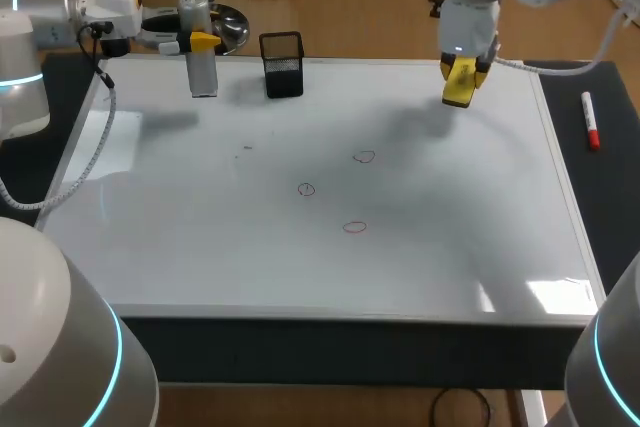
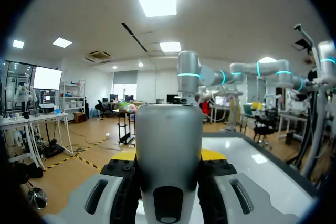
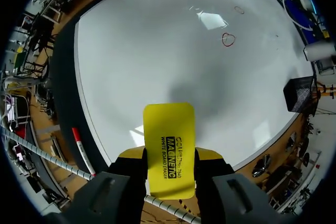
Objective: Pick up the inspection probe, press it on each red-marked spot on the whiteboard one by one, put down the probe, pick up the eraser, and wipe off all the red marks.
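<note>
Left claw (image 1: pixel 200 42): clamped on the probe (image 1: pixel 202 69), a grey cylinder held upright around its middle, over the far left corner of the whiteboard (image 1: pixel 200 247). In the left wrist view the yellow-tipped fingers (image 2: pixel 212 154) press on the cylinder from both sides. Its lower end is held up off the board.

Right claw (image 1: pixel 460 77): clamped on the eraser (image 1: pixel 459 89), a flat yellow block, over the far right part of the board and well apart from the left claw. In the right wrist view the block sticks out ahead from between the two fingers, with the board's surface beyond it.

Whiteboard: lies flat and covers most of the table (image 1: pixel 620 207).

Mesh cup (image 1: pixel 282 64): black, upright on the board's far edge, just beside the probe.

Marker (image 1: pixel 591 120): white with red ends, lying on the dark table off the board's right edge.

Red marks (image 1: pixel 364 157): three small circles near the board's middle, apart from one another, unwiped. Both claws are well clear of them.
</note>
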